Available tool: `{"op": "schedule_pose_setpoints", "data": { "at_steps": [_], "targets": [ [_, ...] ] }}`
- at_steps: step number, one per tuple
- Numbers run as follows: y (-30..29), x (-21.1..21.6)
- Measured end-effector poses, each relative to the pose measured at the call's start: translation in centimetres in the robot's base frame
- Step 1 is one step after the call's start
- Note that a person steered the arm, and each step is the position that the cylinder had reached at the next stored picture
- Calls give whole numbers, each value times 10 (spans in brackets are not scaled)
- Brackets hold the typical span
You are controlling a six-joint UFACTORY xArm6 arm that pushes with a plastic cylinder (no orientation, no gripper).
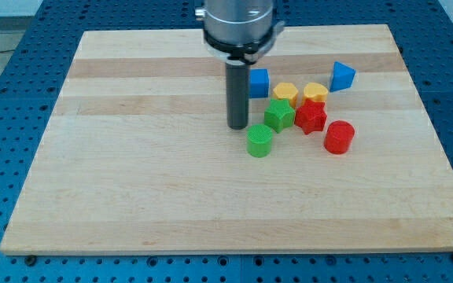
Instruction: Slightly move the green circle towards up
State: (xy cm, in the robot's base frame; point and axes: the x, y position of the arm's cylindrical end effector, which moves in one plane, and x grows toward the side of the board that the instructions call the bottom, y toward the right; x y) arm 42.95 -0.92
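Observation:
The green circle is a short green cylinder lying just right of the board's middle. My tip is the lower end of the dark rod. It stands close to the circle, on its upper left, with a small gap between them. A green star-shaped block sits just up and right of the circle.
A red star-shaped block touches the green star's right side. A red cylinder lies to the lower right. Two yellow blocks sit above. A blue cube and a blue triangle lie farther up. The wooden board rests on a blue perforated table.

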Motion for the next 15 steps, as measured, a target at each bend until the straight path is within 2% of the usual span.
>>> {"op": "schedule_pose_setpoints", "data": {
  "at_steps": [1, 3, 4, 6, 7, 9, 15],
  "targets": [
    [-9, -1],
    [-68, 6],
    [-59, 29],
    [-1, 71],
    [4, 94],
    [21, 80],
    [23, 59]
  ]
}}
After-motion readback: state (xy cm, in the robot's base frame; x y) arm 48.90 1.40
